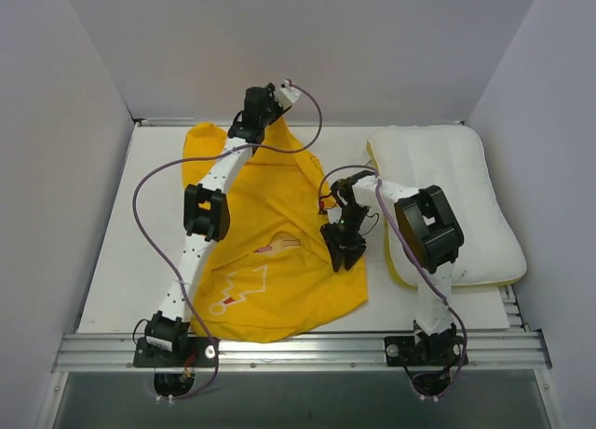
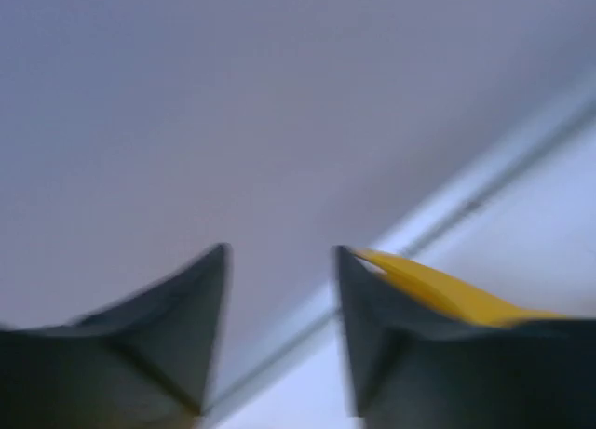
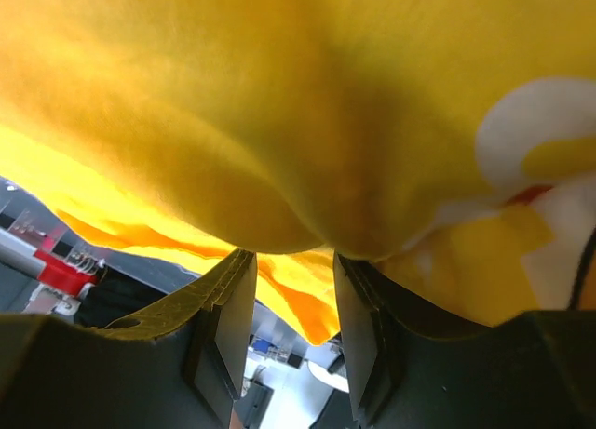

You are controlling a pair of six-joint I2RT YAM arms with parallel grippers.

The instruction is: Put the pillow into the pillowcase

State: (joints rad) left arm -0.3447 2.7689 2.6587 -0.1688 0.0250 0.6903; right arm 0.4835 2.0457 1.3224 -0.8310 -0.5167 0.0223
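The yellow pillowcase [image 1: 270, 280] lies spread on the table's left half, a printed side up. The white pillow [image 1: 452, 192] with its yellow edge stripe lies flat at the right, outside the case. My left gripper [image 1: 268, 102] is at the case's far edge. In the left wrist view it [image 2: 279, 252] is open, with nothing between the fingers and yellow cloth [image 2: 447, 294] against the outside of the right finger. My right gripper [image 1: 343, 252] is at the case's right edge. It [image 3: 293, 257] is open, with its tips pressed up into yellow cloth [image 3: 279, 103] draped over them.
Grey walls close in the white table [image 1: 116, 252] on three sides. An aluminium rail [image 1: 298, 350] runs along the near edge with both arm bases on it. Purple cables loop from both arms. The pillow reaches close to the right wall.
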